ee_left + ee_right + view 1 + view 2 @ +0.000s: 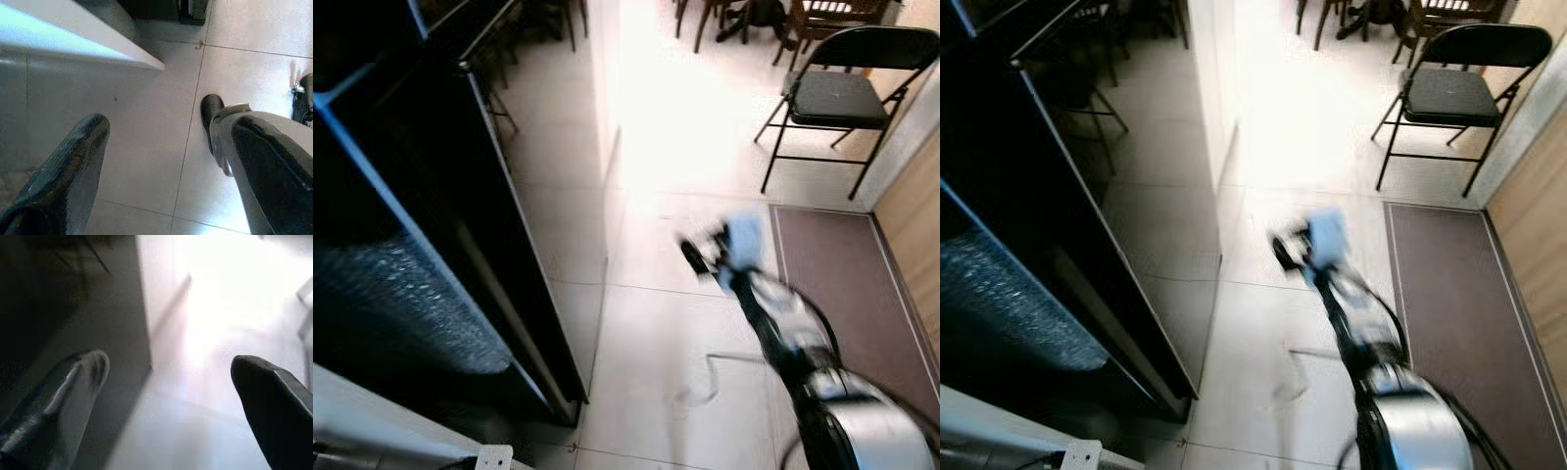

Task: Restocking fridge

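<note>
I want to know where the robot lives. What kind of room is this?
Probably a home's kitchen or dining space. There is a pale tiled floor, a tall black fridge-like cabinet on the left, a black folding metal chair by the wall, and a brown floor mat.

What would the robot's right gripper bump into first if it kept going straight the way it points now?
Probably nothing soon. The right gripper, fingers apart and empty, points over bare tiled floor toward the white wall corner and the bright room beyond. The wall corner looks nearest, though blur makes depth uncertain.
</note>
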Tool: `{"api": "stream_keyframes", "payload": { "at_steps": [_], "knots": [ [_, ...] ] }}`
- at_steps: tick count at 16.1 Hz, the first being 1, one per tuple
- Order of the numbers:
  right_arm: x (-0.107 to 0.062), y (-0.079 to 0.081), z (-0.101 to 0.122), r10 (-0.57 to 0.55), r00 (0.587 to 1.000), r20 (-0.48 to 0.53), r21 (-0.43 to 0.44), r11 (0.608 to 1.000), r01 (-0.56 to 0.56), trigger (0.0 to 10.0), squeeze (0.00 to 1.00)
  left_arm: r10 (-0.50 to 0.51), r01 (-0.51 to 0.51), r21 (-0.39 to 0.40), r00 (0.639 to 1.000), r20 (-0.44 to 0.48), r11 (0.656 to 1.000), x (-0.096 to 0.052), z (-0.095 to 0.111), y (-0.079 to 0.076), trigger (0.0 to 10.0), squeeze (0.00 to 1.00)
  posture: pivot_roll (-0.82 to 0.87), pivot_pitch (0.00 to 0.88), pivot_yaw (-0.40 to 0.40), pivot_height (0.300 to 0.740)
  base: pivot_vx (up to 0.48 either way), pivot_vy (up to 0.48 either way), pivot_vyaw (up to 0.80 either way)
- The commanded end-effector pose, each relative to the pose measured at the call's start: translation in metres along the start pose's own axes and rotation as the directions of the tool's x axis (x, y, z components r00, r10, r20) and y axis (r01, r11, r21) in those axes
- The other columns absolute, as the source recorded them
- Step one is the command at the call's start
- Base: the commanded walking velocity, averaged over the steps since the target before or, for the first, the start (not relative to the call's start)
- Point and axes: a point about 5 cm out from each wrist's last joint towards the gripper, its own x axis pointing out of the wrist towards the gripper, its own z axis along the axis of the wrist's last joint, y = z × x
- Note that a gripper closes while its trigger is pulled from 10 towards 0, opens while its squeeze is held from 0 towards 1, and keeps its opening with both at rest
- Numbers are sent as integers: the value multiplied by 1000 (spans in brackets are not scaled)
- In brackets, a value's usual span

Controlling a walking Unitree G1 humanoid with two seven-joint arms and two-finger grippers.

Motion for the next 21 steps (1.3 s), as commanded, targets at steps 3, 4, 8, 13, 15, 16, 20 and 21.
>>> {"api": "stream_keyframes", "payload": {
  "at_steps": [3,4,8,13,15,16,20,21],
  "knots": [
    [-10,-10,-26,-50,996,-73,22,998,51,10000,0,7,-7,-2,1000,-27,1000,-2,-9,2,10000,0,-102,121,28,740,0,0,0],
    [-10,-10,-26,-50,996,-73,22,998,51,10000,0,7,-7,-2,1000,-27,1000,-2,-9,2,10000,0,-102,121,28,740,0,0,0],
    [-10,-10,-26,-50,996,-73,22,998,51,10000,0,7,-7,-2,1000,-27,1000,-2,-9,2,10000,0,-102,121,28,740,0,0,0],
    [-10,-10,-26,-50,996,-73,22,998,51,10000,0,7,-7,-2,1000,-27,1000,-2,-9,2,10000,0,-102,121,28,740,0,0,0],
    [-10,-10,-26,-50,996,-73,22,998,51,10000,0,7,-7,-2,1000,-27,1000,-2,-9,2,10000,0,-102,121,28,740,0,0,0],
    [-10,-10,-26,-50,996,-73,22,998,51,10000,0,7,-7,-2,1000,-27,1000,-2,-9,2,10000,0,-102,121,28,740,0,0,0],
    [-159,29,-241,-141,674,-725,70,959,276,10000,0,-7,7,18,1000,-26,1000,-2,-9,0,10000,0,-81,91,25,740,0,0,0],
    [-158,30,-240,-147,687,-711,70,958,277,10000,0,-5,6,18,1000,-25,1000,-2,-9,0,10000,0,-82,97,28,740,0,0,0]
  ]
}}
